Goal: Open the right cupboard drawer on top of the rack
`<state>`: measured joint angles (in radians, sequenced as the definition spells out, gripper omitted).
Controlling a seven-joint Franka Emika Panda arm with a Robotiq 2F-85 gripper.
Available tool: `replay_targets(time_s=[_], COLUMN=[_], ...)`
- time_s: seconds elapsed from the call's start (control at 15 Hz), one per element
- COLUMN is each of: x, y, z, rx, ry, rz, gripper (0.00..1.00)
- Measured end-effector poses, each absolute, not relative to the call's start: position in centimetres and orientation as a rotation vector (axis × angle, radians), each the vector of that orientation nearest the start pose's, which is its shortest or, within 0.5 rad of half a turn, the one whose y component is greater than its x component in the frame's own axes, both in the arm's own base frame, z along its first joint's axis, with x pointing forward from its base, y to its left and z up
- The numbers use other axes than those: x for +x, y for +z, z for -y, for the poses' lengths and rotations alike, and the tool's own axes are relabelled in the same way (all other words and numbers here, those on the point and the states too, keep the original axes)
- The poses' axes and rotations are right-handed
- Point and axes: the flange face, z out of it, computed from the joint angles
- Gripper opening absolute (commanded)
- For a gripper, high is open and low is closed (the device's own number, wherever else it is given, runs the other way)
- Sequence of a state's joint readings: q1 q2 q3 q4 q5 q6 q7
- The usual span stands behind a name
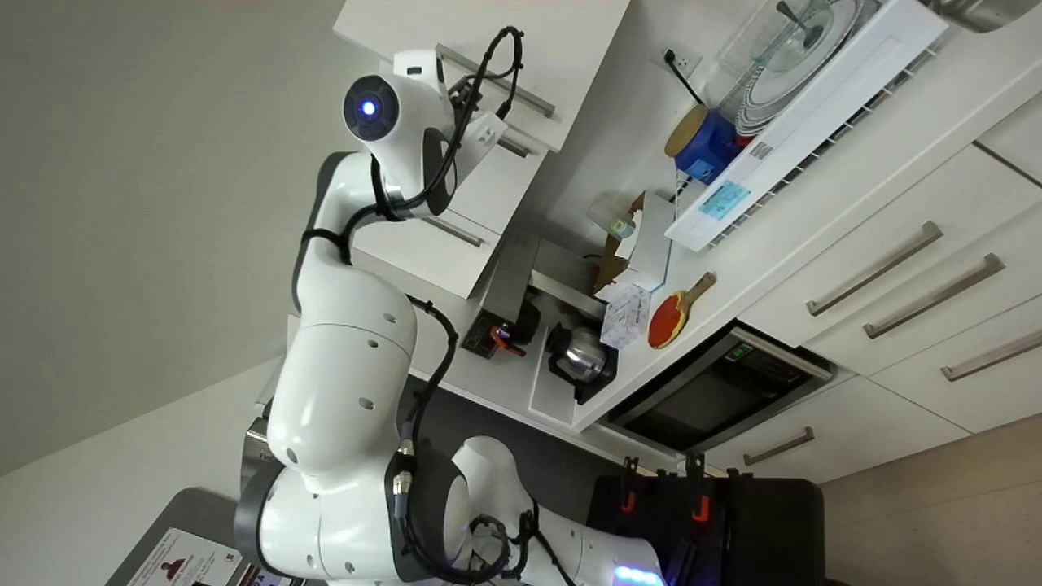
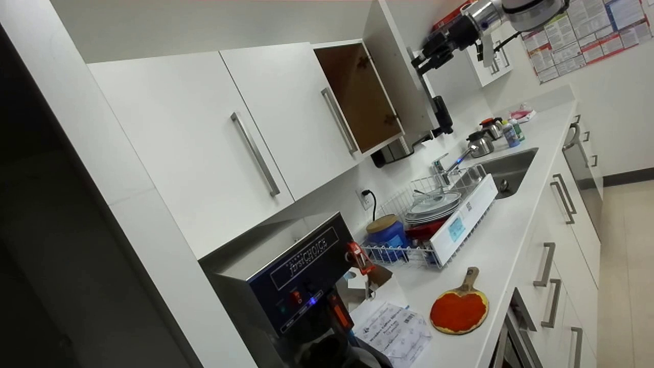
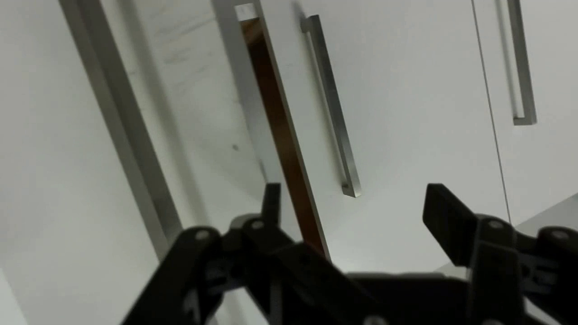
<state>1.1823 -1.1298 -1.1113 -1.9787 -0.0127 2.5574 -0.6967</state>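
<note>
The right cupboard door is a hinged white door [image 2: 396, 66], swung outward in an exterior view. Its brown interior [image 2: 352, 92] shows there. Its outer front [image 1: 562, 49] and silver bar handle [image 1: 529, 96] face another exterior view. In the wrist view, its blurred bar handle [image 3: 126, 135] runs along the left, and a strip of brown interior [image 3: 284, 144] shows beyond the door's edge. My gripper [image 3: 354, 198] is open, with nothing between its fingers. In an exterior view, the gripper [image 2: 420, 67] is beside the door's outer side near its free edge. I cannot tell whether they touch.
A shut white front [image 3: 415, 113] with its own bar handle [image 3: 334, 108] stands beside the opening. Another shut front [image 2: 153, 138] is further along. Below are a dish rack [image 2: 462, 225], a coffee machine [image 2: 301, 266], a sink [image 2: 511, 168] and a pizza-shaped board [image 2: 460, 309].
</note>
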Motion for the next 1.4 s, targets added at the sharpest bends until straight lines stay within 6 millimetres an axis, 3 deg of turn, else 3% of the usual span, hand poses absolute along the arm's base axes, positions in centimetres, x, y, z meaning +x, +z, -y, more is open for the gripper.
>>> replay_targets(time_s=[0.4, 0.87, 1.4], x=[45.1, 41.6, 43.1], y=[66.8, 65.9, 62.1], z=[23.7, 17.5, 14.8], rx=[-2.096, -2.384, -2.824], ry=[-1.577, -1.618, -1.463], rz=[0.301, 0.268, 0.186], gripper=[1.0, 1.0, 1.0])
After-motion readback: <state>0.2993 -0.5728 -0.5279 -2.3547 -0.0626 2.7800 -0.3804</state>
